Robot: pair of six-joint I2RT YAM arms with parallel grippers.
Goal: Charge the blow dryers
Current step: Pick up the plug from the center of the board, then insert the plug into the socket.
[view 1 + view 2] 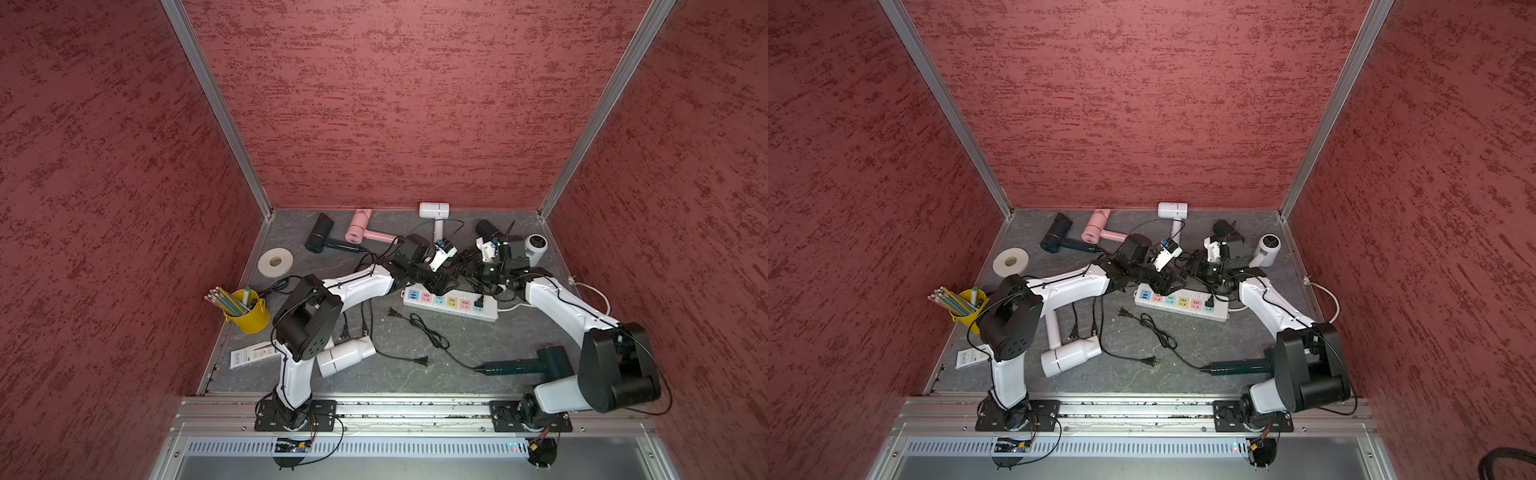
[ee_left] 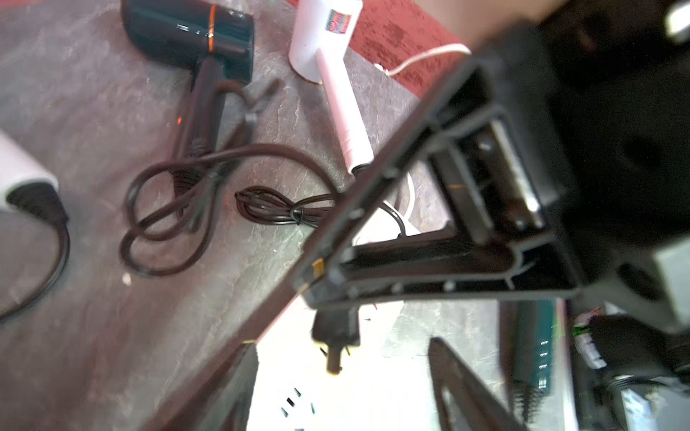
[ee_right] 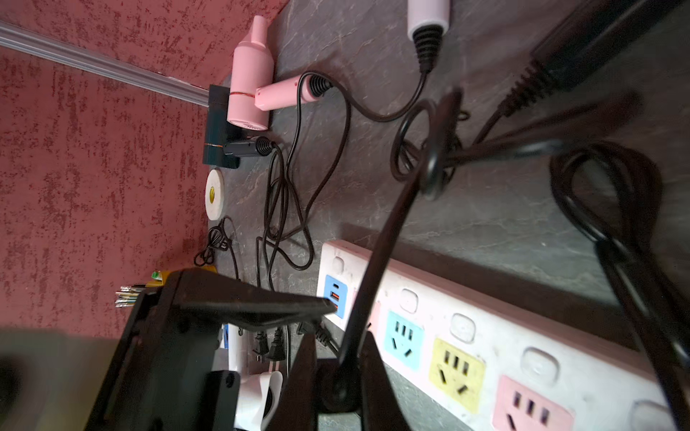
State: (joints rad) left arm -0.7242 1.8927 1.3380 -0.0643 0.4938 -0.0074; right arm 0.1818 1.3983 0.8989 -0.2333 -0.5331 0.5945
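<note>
Several blow dryers lie around the long power strip (image 1: 449, 305): black (image 1: 318, 239), pink (image 1: 361, 228) and white (image 1: 434, 212) ones at the back, another white one (image 1: 347, 355) and a dark green one (image 1: 528, 365) in front. My right gripper (image 3: 339, 358) is shut on a thin black plug cord (image 3: 377, 261). In the left wrist view its plug (image 2: 336, 330) hangs prongs-down over the strip (image 2: 373, 392). My left gripper (image 2: 343, 392) stands open around that spot, touching nothing. Which dryer the cord belongs to is hidden in the tangle.
A yellow pencil cup (image 1: 247, 313), a tape roll (image 1: 275, 261) and a flat packet (image 1: 253, 355) sit at the left. One plug (image 1: 480, 302) sits in the strip's right end. Loose cords and plugs (image 1: 422, 360) lie in front of the strip.
</note>
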